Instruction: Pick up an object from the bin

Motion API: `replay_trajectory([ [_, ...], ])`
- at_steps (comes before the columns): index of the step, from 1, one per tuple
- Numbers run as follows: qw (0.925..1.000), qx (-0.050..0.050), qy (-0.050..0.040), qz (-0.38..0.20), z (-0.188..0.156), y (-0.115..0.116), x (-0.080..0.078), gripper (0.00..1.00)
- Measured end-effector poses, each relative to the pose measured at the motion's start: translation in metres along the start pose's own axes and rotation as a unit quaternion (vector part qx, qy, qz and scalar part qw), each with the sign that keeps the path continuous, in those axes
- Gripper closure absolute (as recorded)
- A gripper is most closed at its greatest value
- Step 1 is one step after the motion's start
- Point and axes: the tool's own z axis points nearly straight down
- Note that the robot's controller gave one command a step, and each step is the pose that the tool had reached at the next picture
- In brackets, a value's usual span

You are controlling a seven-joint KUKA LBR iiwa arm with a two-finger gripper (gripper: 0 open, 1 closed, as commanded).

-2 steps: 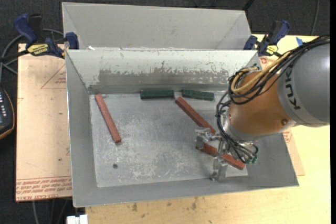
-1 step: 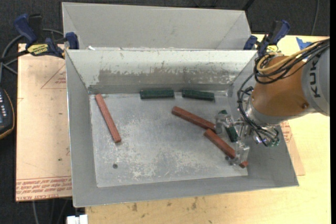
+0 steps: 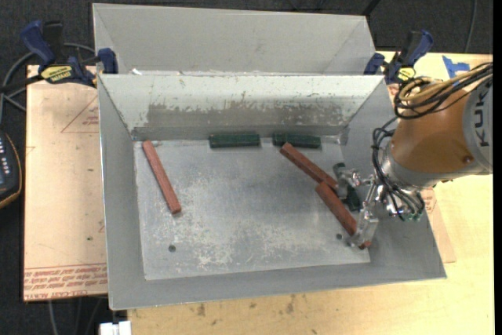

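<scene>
Here, end effector at lower end of red-brown bar, grip state unclear.

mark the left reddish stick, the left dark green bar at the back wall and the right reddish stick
left reddish stick (image 3: 161,177): camera view, middle of its length
left dark green bar (image 3: 234,141): camera view, centre of its top
right reddish stick (image 3: 307,166): camera view, its upper half

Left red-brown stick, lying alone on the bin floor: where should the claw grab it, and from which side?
Probably mid-length on the left stick, from straight above, with the claw turned to close across its narrow width. It lies flat and slanted, with bare bin floor along both long sides; its far end sits near the back wall, so the middle gives more room.
</scene>
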Motion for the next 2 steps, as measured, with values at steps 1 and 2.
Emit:
replay_trajectory([
  [1, 1.0, 0.004, 0.0002, 0.0, 0.0, -0.005, 0.0, 1.0],
  [2, 0.9425, 0.006, -0.0005, -0.334, -0.145, -0.004, -0.066, 1.0],
])
